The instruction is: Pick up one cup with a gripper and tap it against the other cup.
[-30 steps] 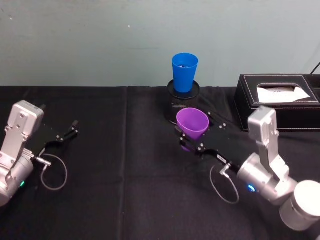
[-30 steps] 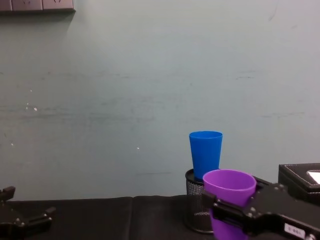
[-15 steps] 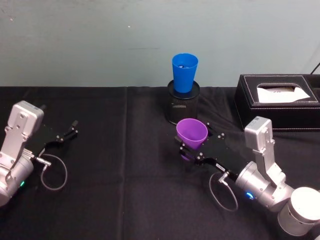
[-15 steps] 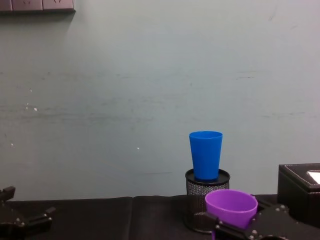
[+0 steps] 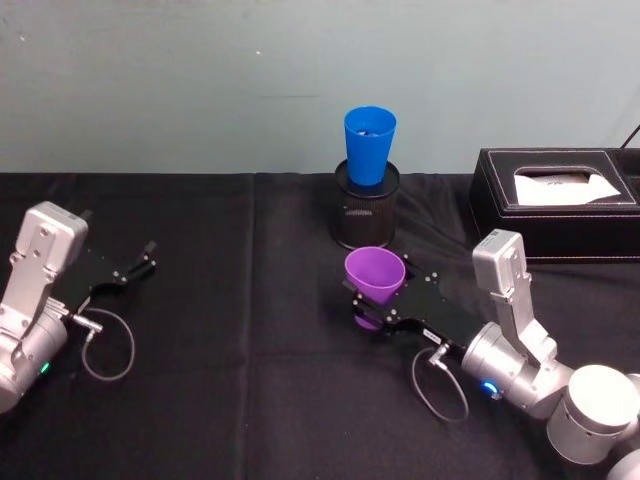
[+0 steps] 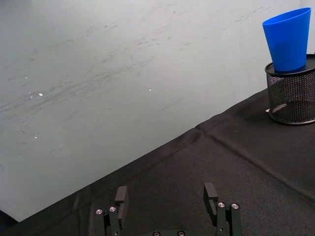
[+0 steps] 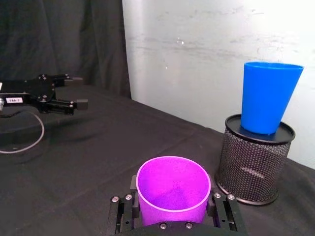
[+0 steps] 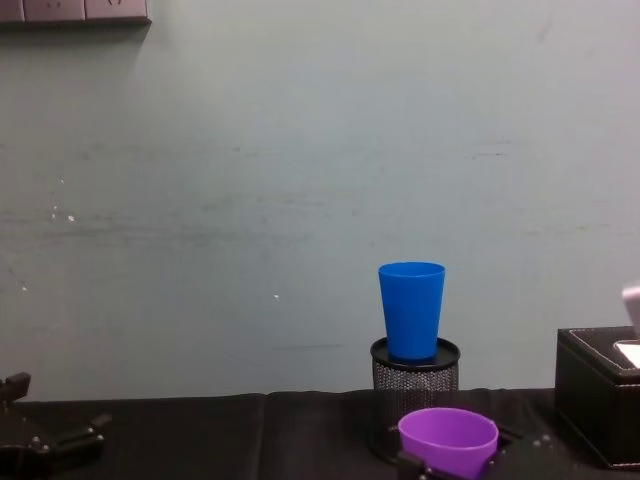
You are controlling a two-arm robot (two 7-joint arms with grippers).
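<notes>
the right arm reaches in low from the right over the black surface (image 5: 250, 380), its silver-grey links bent at the wrist and its black right gripper (image 5: 372, 302) pointing toward the back wall. the gripper is clamped on the purple cup (image 5: 374, 278), one finger on either side of the cup's lower body, and the cup stands upright with its wide mouth open to the top. the purple cup sits in front of the black mesh pen holder (image 5: 364, 216) and apart from it, near the middle of the surface. the blue cup (image 5: 369, 145) stands upright on the flat top of the pen holder, clear of the purple cup. a black tissue box (image 5: 555, 203) lies to the right at the back.

the left arm rests at the left edge of the surface, its left gripper (image 5: 133, 268) low and its fingers spread wide with nothing between them.

the right wrist view looks straight into the purple cup (image 7: 173, 189), showing it empty and the fingers (image 7: 224, 211) pressed on its sides, with the blue cup (image 7: 269, 96) behind. the left wrist view shows the left gripper (image 6: 165, 199) parted over bare cloth. the chest view shows the purple cup (image 8: 448, 441) lower than the blue cup (image 8: 411, 309).
</notes>
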